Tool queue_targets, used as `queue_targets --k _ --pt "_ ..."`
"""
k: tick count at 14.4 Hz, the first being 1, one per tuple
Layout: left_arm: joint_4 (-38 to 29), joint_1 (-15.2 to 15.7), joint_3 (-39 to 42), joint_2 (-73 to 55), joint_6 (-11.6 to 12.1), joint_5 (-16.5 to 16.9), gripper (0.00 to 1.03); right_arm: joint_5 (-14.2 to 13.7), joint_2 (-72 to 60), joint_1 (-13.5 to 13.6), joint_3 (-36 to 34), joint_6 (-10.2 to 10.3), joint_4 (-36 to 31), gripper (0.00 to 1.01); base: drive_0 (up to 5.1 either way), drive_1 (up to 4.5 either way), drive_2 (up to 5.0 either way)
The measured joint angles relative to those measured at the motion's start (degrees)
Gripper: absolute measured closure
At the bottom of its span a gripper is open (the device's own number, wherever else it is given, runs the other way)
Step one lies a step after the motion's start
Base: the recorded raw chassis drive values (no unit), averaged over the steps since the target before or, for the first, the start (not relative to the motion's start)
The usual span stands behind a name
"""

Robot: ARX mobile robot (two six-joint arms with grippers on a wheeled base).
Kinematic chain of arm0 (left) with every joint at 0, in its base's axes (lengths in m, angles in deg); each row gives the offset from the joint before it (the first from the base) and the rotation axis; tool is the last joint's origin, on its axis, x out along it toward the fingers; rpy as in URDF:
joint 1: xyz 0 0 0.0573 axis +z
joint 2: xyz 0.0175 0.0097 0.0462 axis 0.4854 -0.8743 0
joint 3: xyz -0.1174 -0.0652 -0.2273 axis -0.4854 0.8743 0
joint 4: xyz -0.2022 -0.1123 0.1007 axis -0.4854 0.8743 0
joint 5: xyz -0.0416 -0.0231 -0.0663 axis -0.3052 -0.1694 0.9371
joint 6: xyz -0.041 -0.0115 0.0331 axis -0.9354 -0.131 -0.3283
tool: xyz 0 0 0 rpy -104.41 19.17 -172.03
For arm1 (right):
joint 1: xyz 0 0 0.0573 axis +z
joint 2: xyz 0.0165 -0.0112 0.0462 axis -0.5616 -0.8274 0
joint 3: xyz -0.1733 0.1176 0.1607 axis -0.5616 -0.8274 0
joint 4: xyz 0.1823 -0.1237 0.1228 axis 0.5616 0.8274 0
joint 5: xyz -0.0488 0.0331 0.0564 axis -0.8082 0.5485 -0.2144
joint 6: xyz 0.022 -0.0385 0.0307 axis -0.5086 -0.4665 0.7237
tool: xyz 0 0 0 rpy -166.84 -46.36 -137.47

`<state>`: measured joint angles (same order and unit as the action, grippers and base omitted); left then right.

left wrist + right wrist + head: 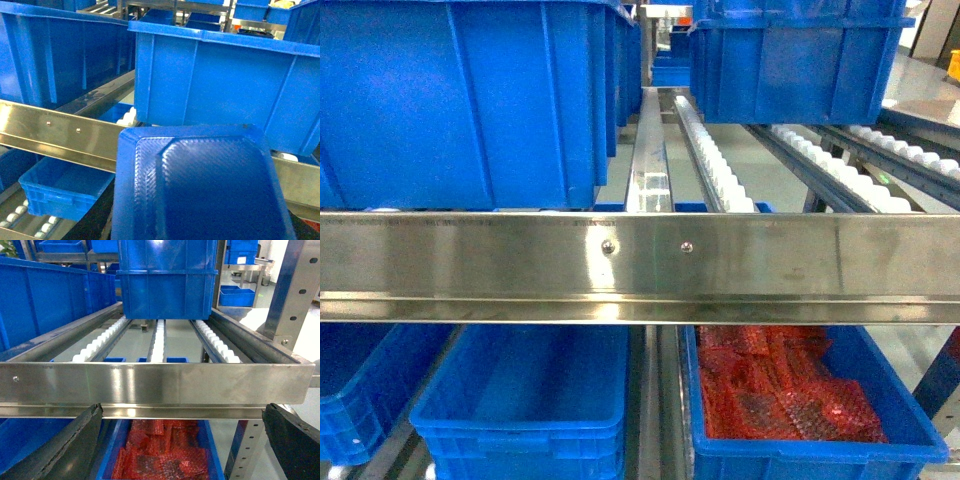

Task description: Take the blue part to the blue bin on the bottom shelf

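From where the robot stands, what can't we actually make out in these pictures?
- Left gripper: hidden in the left wrist view behind the blue part filling the foreground; its grip can't be judged.
- Red-filled bin: steel rail covers its far end in the head view.
- Empty blue bin: cut off by the bottom edge.

Spread tool (182, 440) faces rail (150, 382) above red-filled bin (212, 460).

Front rail (640, 265): brushed steel, shiny, reflective.
Rollers (720, 175) behind rail: white plastic, smooth.
Bins (525, 405) below rail: blue plastic, slightly glossy.
Blue part (200, 187): smooth plastic, sheened.
Red contents (770, 385): crinkly netting.
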<state>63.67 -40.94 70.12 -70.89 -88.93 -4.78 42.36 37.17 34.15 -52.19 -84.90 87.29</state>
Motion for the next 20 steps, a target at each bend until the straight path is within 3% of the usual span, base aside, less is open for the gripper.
queue_targets --k 20 --pt "0.0 0.0 0.0 0.0 0.0 0.0 0.60 -0.2 0.0 0.0 0.0 0.0 0.0 0.03 0.0 0.00 0.0"
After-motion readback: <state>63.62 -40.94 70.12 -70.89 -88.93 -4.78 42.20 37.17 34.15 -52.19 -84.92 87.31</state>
